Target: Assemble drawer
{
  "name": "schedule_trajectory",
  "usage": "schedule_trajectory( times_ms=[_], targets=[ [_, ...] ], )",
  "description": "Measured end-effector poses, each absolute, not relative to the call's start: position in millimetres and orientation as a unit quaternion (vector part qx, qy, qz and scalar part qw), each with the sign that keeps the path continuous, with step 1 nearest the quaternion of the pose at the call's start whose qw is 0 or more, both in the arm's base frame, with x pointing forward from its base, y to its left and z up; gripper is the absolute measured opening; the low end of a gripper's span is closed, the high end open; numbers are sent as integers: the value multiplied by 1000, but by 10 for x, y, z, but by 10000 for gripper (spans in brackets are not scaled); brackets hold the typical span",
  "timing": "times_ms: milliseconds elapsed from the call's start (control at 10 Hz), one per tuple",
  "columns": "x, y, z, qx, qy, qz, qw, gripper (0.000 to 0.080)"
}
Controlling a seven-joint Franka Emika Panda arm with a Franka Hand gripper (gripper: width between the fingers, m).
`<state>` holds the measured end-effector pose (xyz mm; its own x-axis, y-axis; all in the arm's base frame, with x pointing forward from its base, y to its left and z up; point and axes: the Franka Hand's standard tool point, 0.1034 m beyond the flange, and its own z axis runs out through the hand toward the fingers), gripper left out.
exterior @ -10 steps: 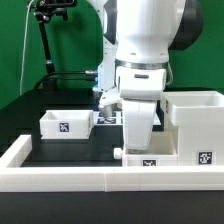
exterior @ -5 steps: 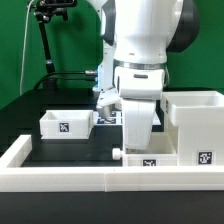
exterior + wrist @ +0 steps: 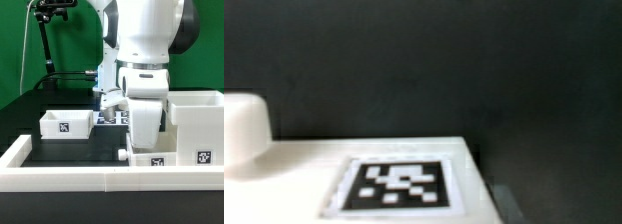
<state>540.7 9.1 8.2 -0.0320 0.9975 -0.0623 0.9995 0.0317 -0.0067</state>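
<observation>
1. Green backdrop [image 3: 70, 45] and a black surface [image 3: 60, 150] ringed by a low white wall [image 3: 60, 180] are shown in the exterior view.
2. The drawer's hollow box [image 3: 195, 120] is stood at the near corner on the exterior view's right, probably so that the wall can brace it. One tray [image 3: 68, 124] is parked well apart, toward the exterior view's left edge, and is judged to be awaiting its turn.
3. The second tray [image 3: 150, 160] is set at the near edge, just beside the box, and the arm [image 3: 140, 40] is lowered over it. The claw [image 3: 146, 146] is masked by its own housing and the tray, so whether it is open or closed cannot be told.
4. The marker board [image 3: 113, 117] is glimpsed behind the arm.
5. In the wrist view, a white panel's marker tag [image 3: 397, 187] is seen close up, which the exterior view only hints at. A rounded white stub [image 3: 242, 132], perhaps a knob, is seen beside the panel. No fingers, box or other tray are shown.
</observation>
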Motion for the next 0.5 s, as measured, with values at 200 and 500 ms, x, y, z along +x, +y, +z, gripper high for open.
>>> schedule_trajectory(
  times_ms=[200,500],
  targets=[
    [5419,113,85,691,722,-25,22,42],
    [5432,107,84,692,721,-26,21,42]
  ],
)
